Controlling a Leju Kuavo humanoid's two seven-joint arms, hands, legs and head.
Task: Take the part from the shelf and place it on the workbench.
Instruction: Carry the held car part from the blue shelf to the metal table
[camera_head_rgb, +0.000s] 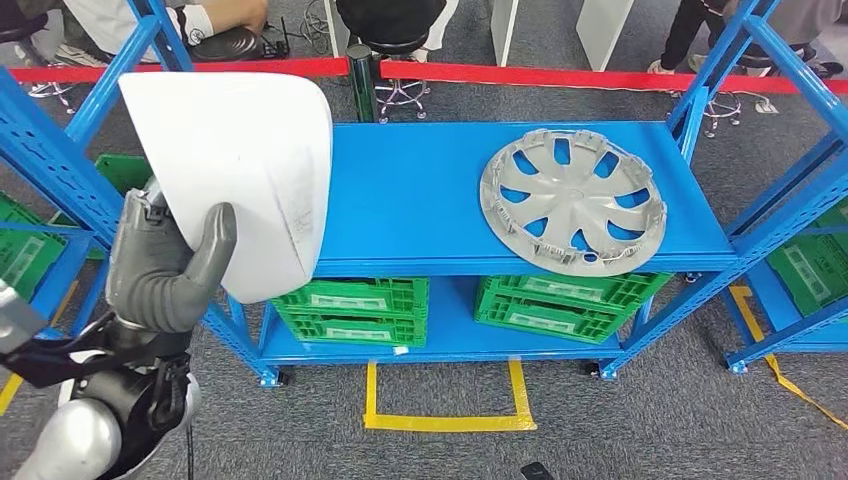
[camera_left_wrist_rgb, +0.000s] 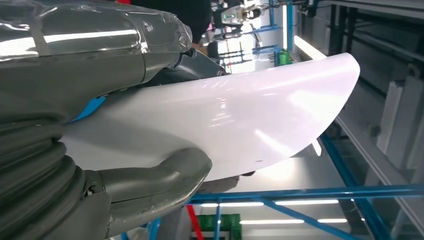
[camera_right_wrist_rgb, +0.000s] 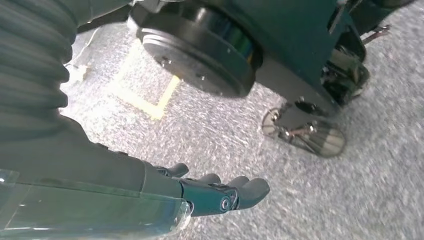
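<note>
While gripping white part (camera_head_rgb: 240, 170) at upper left, left hand (camera_head_rgb: 160, 265) raised before blue shelf (camera_head_rgb: 420, 200); green crates (camera_head_rgb: 350, 310) below, contents unclear; right hand (camera_right_wrist_rgb: 215, 192) low, fingers loosely apart, empty.

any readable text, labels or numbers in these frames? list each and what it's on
None can be read.
Green crates under the blue shelf: pale label strips, print too small to read.
Green crate at the right edge: label with dark marks, blurred.
White part in the left hand: scuffs, no lettering.
Grey hubcap: no lettering visible.
</note>
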